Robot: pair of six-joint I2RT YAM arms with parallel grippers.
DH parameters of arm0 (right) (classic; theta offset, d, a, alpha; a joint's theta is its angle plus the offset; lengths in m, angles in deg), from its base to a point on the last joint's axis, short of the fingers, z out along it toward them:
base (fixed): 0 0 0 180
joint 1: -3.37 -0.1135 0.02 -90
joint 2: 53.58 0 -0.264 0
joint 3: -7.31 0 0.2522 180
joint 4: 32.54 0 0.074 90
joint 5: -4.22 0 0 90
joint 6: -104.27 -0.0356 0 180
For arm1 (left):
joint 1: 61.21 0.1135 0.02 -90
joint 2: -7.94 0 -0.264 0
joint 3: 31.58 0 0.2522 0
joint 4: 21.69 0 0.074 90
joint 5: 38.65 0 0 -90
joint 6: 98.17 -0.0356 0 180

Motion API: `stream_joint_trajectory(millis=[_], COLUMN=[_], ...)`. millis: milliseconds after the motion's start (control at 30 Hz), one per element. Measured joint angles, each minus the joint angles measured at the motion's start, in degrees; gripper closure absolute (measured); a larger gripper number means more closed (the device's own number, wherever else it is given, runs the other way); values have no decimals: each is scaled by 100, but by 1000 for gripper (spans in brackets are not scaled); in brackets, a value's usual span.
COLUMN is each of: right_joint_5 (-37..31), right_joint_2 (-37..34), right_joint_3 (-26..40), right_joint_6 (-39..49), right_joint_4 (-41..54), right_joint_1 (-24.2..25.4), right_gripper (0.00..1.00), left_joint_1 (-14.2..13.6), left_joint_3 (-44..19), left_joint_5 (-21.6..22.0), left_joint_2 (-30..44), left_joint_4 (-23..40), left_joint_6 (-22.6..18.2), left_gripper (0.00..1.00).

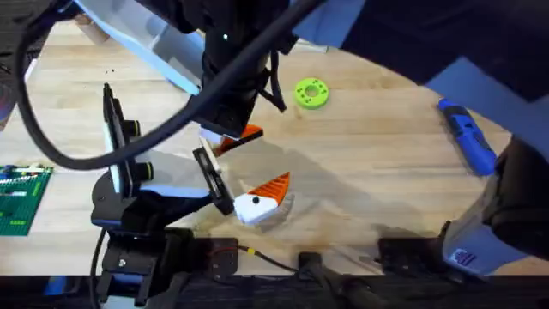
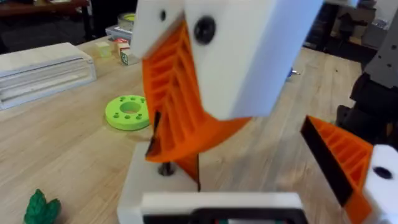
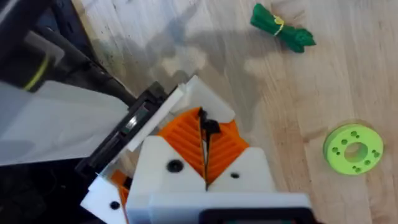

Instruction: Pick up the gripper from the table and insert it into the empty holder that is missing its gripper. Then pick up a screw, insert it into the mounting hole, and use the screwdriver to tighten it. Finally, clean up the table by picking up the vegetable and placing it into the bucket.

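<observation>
The pale wooden counter (image 1: 377,172) carries a lime-green disc (image 1: 310,93) toward twelve o'clock, a blue screwdriver (image 1: 467,137) at three o'clock, and a green building-brick plate (image 1: 19,197) at nine o'clock. A dark green leafy sprig (image 3: 283,28) lies on the boards near the disc.

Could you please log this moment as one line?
right gripper: fingers shut, close to left gripper | screwdriver: lying untouched | vegetable: on table

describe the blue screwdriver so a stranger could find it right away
On the wooden table, look toward the far right side in the overhead view. The screwdriver lies there alone: bright blue and pen-shaped, unlike the round lime-green disc nearer the middle.
</observation>
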Motion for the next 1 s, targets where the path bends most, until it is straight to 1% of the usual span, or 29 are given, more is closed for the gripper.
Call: stream_joint_trajectory(millis=[367, 433, 833, 867, 900, 1000], right_joint_5=[84, 57, -46, -44, -52, -156], right_joint_2=[-129, -190, -188, -188, -188, -188], right_joint_3=[7, 7, 11, 11, 13, 18], right_joint_6=[0, 0, -4, -31, -77, -150], right_joint_4=[60, 50, 93, 96, 94, 94], right_joint_1=[-7, -13, -39, -39, -39, -12], right_gripper=[994, 994, 989, 962, 865, 520], left_joint_1=[0, 2, 0, 0, 0, 0], left_joint_3=[0, 0, 0, 0, 0, 0], left_joint_5=[-7, 0, -26, -24, -28, -68], left_joint_2=[-7, 27, 42, 42, 44, 42], left_joint_4=[0, 13, 13, 13, 11, 15], left_joint_6=[-16, 64, 70, 72, 70, 68], left_gripper=[8, 8, 9, 8, 8, 8])
